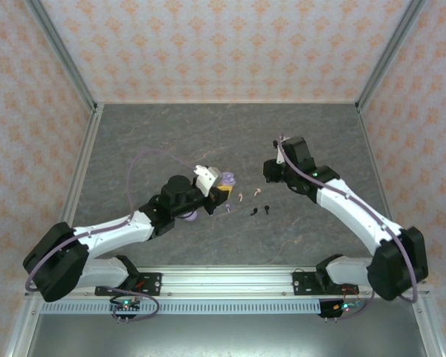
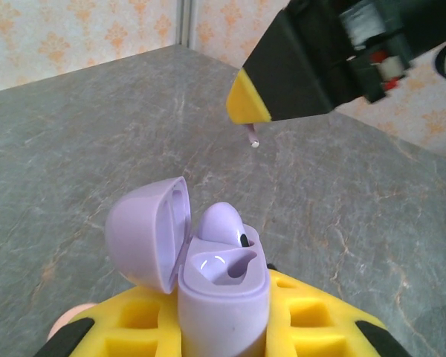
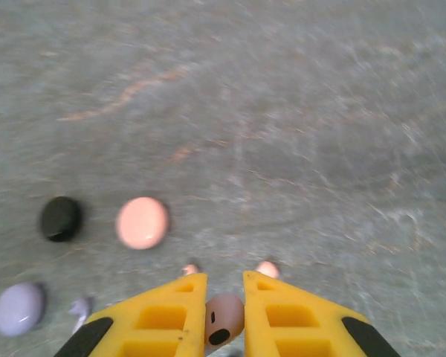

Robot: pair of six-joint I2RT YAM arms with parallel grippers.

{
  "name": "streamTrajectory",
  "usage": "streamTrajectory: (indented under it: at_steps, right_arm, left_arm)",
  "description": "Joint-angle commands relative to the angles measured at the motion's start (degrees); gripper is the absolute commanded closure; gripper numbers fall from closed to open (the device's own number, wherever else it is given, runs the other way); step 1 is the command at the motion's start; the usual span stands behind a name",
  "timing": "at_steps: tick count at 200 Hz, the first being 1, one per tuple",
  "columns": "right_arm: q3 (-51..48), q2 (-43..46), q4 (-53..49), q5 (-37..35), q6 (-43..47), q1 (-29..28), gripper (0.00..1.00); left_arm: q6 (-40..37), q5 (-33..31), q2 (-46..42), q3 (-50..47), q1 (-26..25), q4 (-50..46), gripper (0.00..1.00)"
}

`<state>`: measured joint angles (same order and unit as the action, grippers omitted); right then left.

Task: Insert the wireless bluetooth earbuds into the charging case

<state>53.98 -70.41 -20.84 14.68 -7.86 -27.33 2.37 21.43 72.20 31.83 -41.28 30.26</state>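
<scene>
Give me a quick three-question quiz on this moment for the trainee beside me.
1. True or false: the case in the left end effector is closed.
2. The earbud in the right end effector is: A black, B pink, C lavender.
3. How many earbuds sit inside the case?
Key: 1 false, it stands open. 2 C. 3 one, a lavender earbud.

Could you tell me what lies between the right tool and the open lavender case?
Nothing: in the left wrist view, the gap between right tool and case is bare, grey table behind.
</scene>
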Motion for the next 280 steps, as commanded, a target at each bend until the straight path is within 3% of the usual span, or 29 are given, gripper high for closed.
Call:
streamTrajectory:
  at_steps: [1,51,123,280]
  right_arm:
    - [-1.88,5.84,4.94,1.23,4.30,-2.60,0.84]
    - [-1.67,11.65,6.69,-0.98,8.59,-8.09,0.84]
    - [0.61,9.81,7.50,-5.42,13.44,-14.23,0.84]
    - [0.52,6.90,11.68,-8.19,14.49,-16.00,0.84]
  left_arm:
    - [2.58,3.44,2.40,3.87,-0.03,4.53,1.00]
    - [3.73,6.02,6.49,6.79,-0.08,6.03,1.00]
    - [3.85,7.49,7.63,8.10,-0.34,5.74,1.00]
    - [3.21,7.57,7.39,9.28,-0.65,3.49,1.00]
